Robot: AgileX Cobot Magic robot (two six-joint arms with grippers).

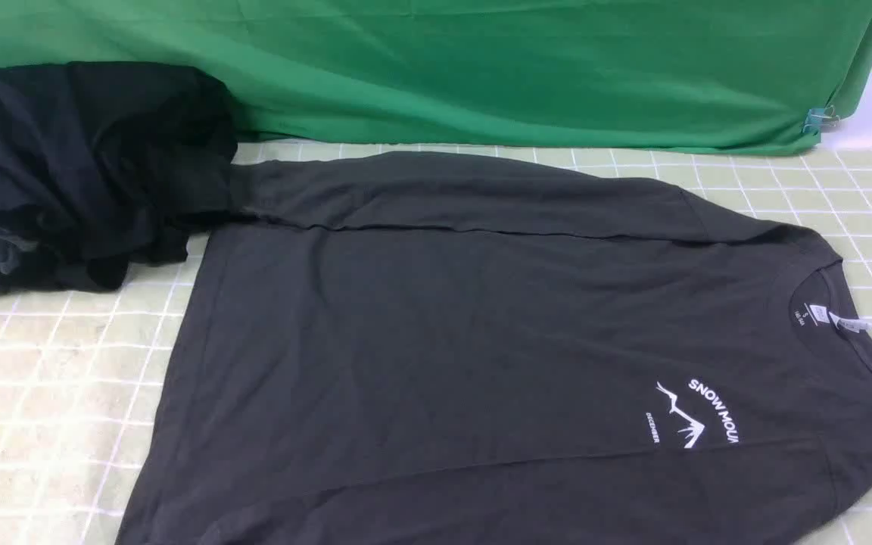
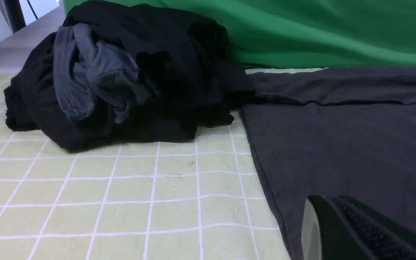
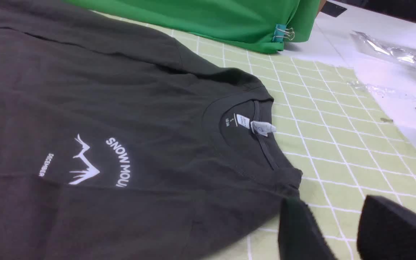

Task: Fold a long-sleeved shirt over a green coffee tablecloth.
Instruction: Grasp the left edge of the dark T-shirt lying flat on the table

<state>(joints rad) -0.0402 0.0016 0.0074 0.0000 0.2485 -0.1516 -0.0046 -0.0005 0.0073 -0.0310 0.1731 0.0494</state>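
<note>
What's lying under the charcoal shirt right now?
The grid-printed tablecloth shows around the shirt, so it lies beneath. Anything else under the fabric is covered; one sleeve end disappears at the black pile.

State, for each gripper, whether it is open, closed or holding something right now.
Left gripper: closed; whether it pinches anything cannot be told.
Right gripper: open, holding nothing.

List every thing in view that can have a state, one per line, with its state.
long-sleeved shirt: spread flat, logo up, far sleeve laid along the body.
green coffee tablecloth: spread flat under the shirt.
dark garments: crumpled in a heap.
green drape: hanging, clipped at one corner.
left gripper: shut.
right gripper: open, empty.
</note>
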